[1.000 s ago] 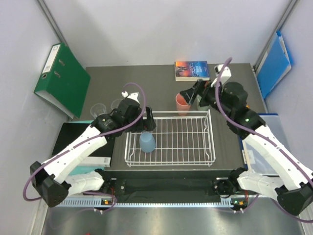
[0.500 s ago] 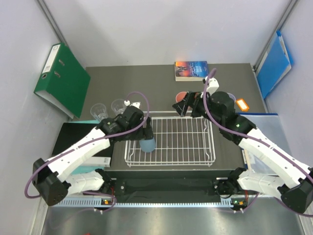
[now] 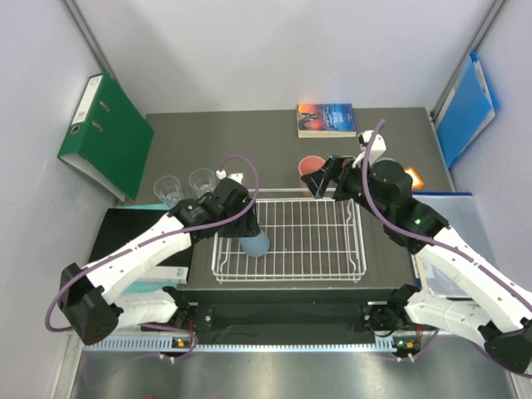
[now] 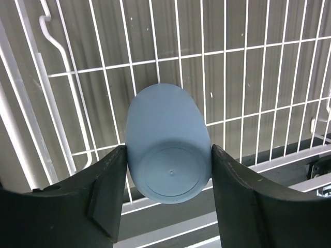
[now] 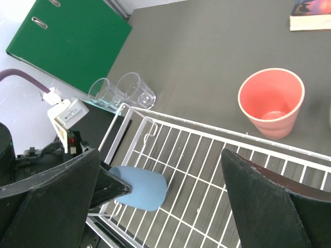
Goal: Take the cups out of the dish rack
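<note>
Slippage is the main worry here: the left gripper (image 4: 168, 160) is pinching the light blue cup (image 4: 165, 137), one pad (image 4: 111, 175) pressing on each side of it. The cup is sitting upside down in the near left part of the dish rack (image 3: 362, 241) with its base facing the wrist camera. It tapers toward that base and its plastic looks smooth, so the hold is probably sitting on a sloping wall; if the arm is lifting quickly, the cup could be squeezing out downward from between the jaws and dropping back onto the wires. It also seems to be leaning rather than standing square, so its rim may be catching a wire or the low raised side while rising, and that could be tugging the whole rack along. I cannot tell how firmly the pads are biting. Two clear glass cups (image 5: 121, 93) are standing on the table (image 5: 207, 46) just beyond the rack's far left corner, so a careless swing that way could be toppling them. The right gripper (image 5: 160, 155) is hanging wide open and empty above the rack's far edge, near the salmon pink cup (image 5: 270, 101), which is standing upright on the table just outside the rack; both arms working over one rack are risking a bump.
</note>
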### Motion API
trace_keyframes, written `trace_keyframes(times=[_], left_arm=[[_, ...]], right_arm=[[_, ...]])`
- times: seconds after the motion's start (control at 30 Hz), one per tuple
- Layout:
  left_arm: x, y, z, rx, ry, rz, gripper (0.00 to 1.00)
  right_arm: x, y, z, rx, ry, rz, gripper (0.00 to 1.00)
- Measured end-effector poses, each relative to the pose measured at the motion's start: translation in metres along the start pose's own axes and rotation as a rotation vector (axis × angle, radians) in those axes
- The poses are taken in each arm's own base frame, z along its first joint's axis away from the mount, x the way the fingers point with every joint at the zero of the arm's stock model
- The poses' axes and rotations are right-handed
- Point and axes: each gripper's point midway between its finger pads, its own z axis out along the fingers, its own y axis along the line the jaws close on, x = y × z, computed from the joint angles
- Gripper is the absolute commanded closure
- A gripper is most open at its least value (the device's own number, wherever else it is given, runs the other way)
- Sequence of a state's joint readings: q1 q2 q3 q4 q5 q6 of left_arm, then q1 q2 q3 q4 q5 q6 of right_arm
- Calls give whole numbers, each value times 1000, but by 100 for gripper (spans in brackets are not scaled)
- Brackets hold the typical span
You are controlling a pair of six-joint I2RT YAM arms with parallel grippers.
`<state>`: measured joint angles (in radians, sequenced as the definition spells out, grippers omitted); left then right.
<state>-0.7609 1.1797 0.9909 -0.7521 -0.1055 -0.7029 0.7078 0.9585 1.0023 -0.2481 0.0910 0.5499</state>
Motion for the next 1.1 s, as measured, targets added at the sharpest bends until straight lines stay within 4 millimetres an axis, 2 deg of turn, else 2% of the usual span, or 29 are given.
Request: trace_keyframes(times=[0.13,0.23,0.33,0.47,0.57,0.63,0.73,0.77,0.97,1.1], left_arm=[[2,-2,-4,6,18,1,100],[-6,-11,-15,34,10,0,100],[-27,-30,-36,100,-44,-6,100],[-61,-62,-77,246,-155,-16,100],[-71,-81,-99,370,-211,-24,100],[-73,-94,-109,476,-244,-45,100],[-69,-109,-109,618,-240,-97,100],[-69,-115,-106,673,-228,-130,100],[-73,-133,-74,892,-143,-350,100],[-83,-145,-81,982,-139,-385,100]], right_arm=[[-1,-4,-2,20,-7,-7,0],[2,-11,-3,55,1,-12,1],[4,-22,-4,112,8,-17,0],[2,-37,-7,199,-1,-8,2],[-1,-45,-10,252,-26,23,0],[-3,-44,-13,249,-35,32,0],[-5,-35,-18,200,-32,36,1],[-6,-30,-21,176,-33,40,5],[-26,-1,-47,17,-109,75,9],[-36,9,-63,-40,-142,92,12]])
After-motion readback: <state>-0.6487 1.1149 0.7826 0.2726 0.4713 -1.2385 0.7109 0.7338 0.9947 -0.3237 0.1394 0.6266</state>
